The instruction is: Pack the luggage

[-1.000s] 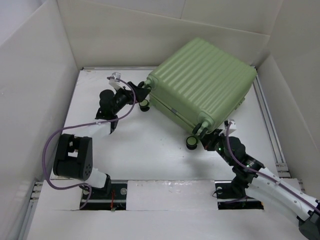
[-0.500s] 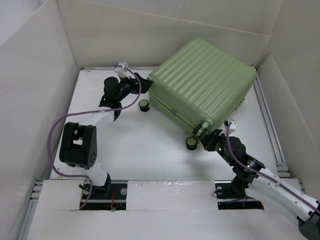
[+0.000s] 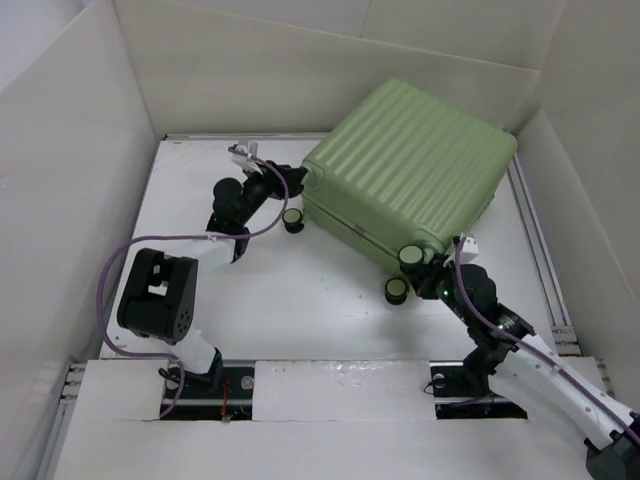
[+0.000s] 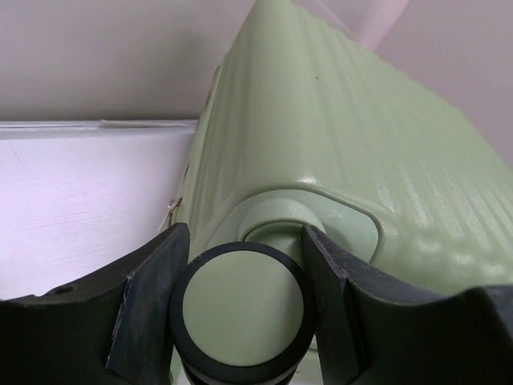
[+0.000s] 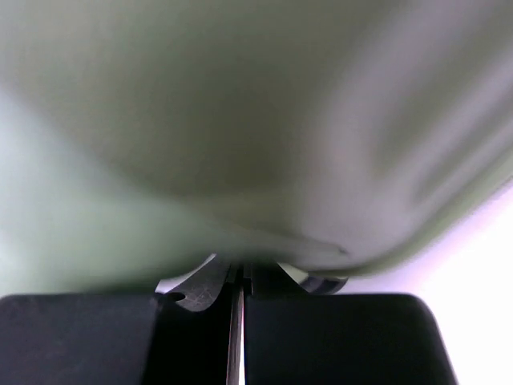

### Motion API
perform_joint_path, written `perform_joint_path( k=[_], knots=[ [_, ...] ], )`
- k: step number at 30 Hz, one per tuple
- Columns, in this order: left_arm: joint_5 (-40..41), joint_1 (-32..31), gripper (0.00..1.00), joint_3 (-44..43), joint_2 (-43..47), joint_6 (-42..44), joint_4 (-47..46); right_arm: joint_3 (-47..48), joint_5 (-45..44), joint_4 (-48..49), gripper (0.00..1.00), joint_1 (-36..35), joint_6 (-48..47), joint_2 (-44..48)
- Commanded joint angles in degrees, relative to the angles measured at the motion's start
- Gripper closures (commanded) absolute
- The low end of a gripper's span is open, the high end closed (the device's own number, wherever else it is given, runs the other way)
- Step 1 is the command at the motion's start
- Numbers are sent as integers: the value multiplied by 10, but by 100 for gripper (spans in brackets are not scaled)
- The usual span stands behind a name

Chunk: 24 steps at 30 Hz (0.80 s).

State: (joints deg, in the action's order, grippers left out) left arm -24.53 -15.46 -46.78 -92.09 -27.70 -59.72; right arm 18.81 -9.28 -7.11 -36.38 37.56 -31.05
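Luggage lies shut on the table, ribbed shell up, just ahead of both of your grippers and touching each. From above, your left gripper sits at the case's left corner, with a side wheel just beside it on the near side. Your right gripper is tucked under the near corner, with two front wheels just to its left. The arms are well apart, and the case is beyond and between them.

Your left wrist camera shows the fingers straddling a caster with a black rim and a green hub. Both fingers touch the rim, so that gripper is grasping the caster. The green shell rises straight ahead and to the right of the fingers, and white table lies off to their left.

Your right wrist camera is pressed close under the case, so blurred green fills everything above the fingers. They are clenched, with only a thin seam between them. You cannot tell whether anything thin is pinched there.
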Motion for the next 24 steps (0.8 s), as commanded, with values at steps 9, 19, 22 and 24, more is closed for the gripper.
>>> perform_joint_path(
  k=[9, 19, 22, 24],
  knots=[
    [-169, -183, 100, 153, 66, -112, -71, 146, 239, 120, 100, 220, -80, -138],
    [-142, -334, 100, 151, 9, -211, -180, 136, 341, 228, 100, 283, 15, -226],
    [-134, -351, 100, 145, -5, -225, -211, 91, 312, 248, 100, 268, 51, -209],
    [-134, -359, 100, 125, -27, -231, -217, 62, 283, 283, 100, 220, 74, -189]
  ],
)
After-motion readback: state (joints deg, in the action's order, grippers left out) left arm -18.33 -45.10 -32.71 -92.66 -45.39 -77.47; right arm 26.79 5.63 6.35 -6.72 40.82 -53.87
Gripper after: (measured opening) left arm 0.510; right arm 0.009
